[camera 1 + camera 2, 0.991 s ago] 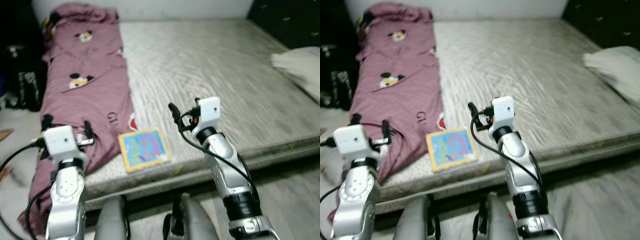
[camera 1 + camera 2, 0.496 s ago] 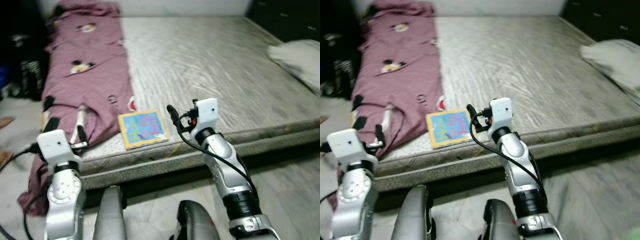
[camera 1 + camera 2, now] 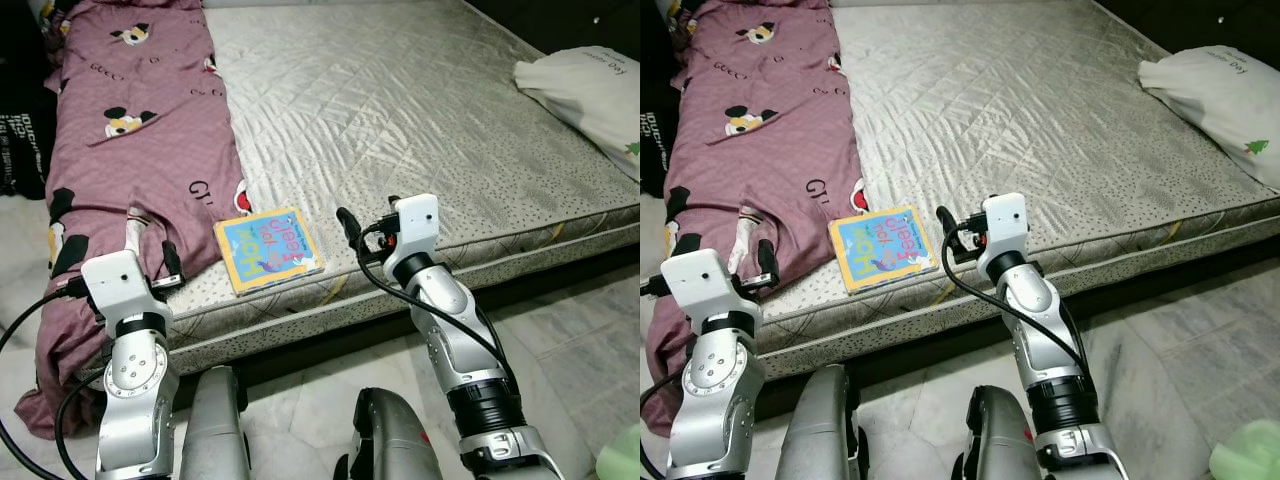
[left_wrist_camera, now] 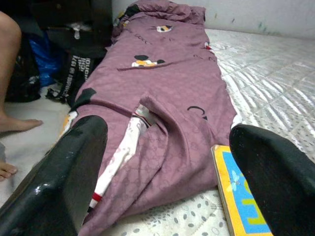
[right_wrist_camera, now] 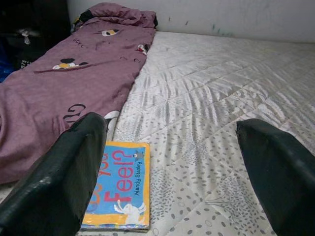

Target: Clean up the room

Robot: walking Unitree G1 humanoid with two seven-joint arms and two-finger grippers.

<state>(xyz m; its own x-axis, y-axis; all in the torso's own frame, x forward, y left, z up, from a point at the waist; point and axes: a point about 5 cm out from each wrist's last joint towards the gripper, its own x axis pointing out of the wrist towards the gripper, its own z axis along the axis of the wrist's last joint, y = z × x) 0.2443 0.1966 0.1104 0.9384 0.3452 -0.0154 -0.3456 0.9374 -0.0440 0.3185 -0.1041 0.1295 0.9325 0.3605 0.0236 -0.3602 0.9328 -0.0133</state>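
A colourful children's book (image 3: 267,250) lies flat near the front edge of a bare grey mattress (image 3: 420,120). A purple blanket with cartoon mouse prints (image 3: 130,130) runs along the mattress's left side and hangs over its corner. My left gripper (image 3: 150,248) is held open in front of the blanket's lower end, with nothing between its fingers. My right gripper (image 3: 368,212) is open too, hovering over the mattress edge just right of the book (image 5: 118,184). In the left wrist view the blanket (image 4: 167,93) lies ahead.
A white pillow (image 3: 585,85) rests at the mattress's far right. Black bags (image 4: 74,64) and a person's bare leg (image 4: 10,73) are on the floor left of the bed. A green object (image 3: 622,462) sits on the tiled floor at lower right.
The whole view has shifted as the camera moved, and the blur has cleared. Both arms keep the same raised pose, and the book and blanket lie as before.
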